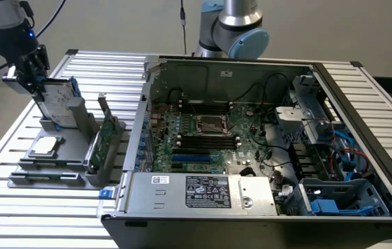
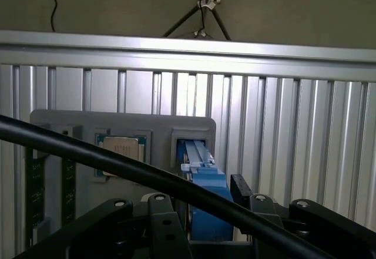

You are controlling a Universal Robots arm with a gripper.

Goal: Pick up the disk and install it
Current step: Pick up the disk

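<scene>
As one pincer grips it, one disk stands on edge.

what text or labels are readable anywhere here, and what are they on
No text can be read.
power supply label: printed lines and marks, too small to read.
white sticker beside it: too small to read.
Label on the disk: too blurred to read.
</scene>
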